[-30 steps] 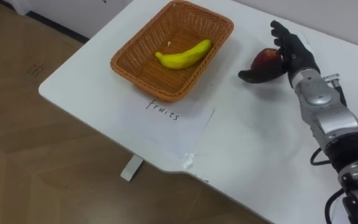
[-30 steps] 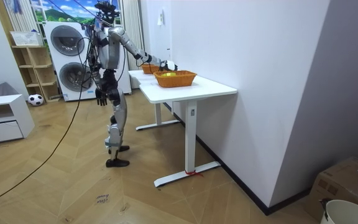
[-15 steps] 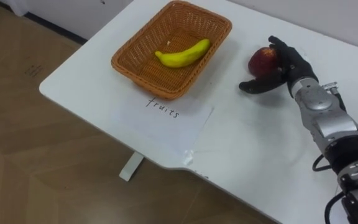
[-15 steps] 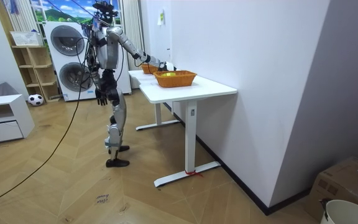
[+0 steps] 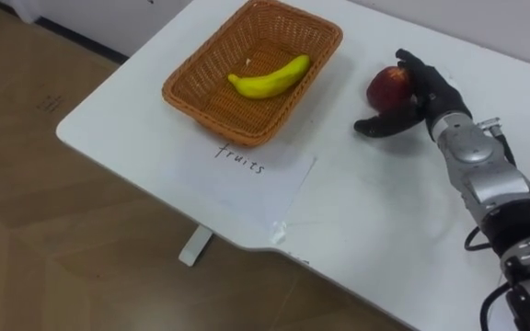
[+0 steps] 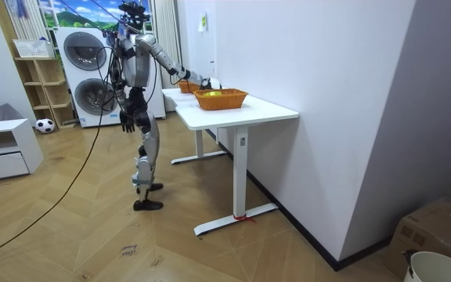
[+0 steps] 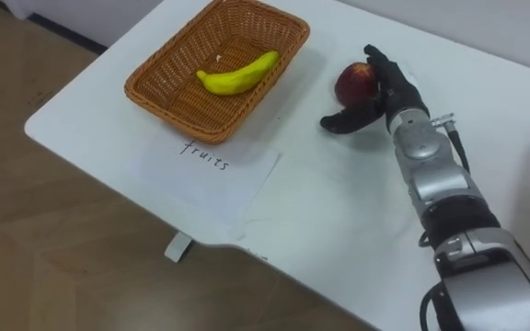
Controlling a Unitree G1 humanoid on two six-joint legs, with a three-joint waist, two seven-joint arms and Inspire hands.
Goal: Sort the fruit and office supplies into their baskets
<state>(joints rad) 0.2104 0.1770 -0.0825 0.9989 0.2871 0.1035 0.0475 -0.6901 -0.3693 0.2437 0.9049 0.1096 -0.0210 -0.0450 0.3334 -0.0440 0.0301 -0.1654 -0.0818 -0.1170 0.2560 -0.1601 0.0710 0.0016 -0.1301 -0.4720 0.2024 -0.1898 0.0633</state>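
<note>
At three o'clock of the fruit basket (image 5: 239,131), above the white table (image 5: 366,211), my right hand (image 5: 426,97) holds thumb and fingers open round the red apple (image 5: 385,87). The banana (image 5: 267,77) already lies inside. I judge this the grasping step. Next I must close my hand on the apple and lift it. My left hand (image 6: 124,121) hangs at my side.
</note>
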